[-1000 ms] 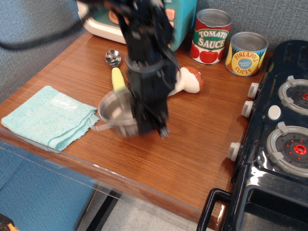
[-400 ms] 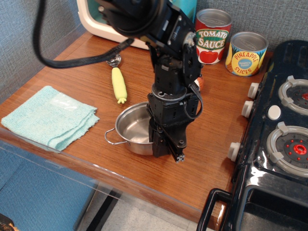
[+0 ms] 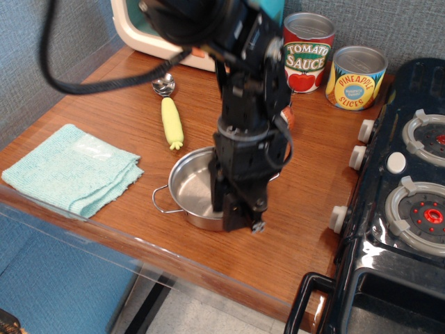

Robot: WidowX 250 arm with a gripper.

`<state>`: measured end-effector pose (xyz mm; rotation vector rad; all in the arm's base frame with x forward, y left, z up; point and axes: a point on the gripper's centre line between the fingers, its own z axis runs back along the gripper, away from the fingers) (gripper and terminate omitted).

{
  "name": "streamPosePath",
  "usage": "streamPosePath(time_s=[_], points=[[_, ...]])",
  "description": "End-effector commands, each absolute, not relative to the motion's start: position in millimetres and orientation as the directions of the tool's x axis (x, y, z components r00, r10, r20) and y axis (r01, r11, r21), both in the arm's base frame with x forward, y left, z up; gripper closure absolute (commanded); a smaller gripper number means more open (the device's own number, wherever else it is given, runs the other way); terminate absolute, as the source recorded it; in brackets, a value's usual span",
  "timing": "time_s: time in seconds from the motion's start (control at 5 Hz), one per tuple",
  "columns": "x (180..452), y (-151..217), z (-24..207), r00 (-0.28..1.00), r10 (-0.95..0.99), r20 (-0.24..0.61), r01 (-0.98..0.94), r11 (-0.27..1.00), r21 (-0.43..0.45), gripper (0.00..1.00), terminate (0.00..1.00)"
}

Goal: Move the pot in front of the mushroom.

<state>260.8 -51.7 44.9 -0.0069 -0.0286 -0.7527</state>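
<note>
observation.image: fingers point(image 3: 238, 221) opening at right rim of pot point(image 3: 195, 189), upright on table point(image 3: 306, 209).

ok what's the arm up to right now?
The arm's hand is down at the right rim of the steel pot, which sits near the front edge of the wooden counter. The arm hides most of the mushroom behind it. The hand is letting go of the rim. The spoon lies untouched.
</note>
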Motion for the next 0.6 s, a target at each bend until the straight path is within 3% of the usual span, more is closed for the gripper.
streamPosePath(time_s=[0.0, 0.4], points=[[252, -25, 109, 0.872, -0.459, 0.169, 0.454, 0.888, 0.069, 0.0, 0.0], [274, 6, 114, 0.969, -0.171, 0.179, 0.161, 0.984, 0.069, 0.0, 0.0]])
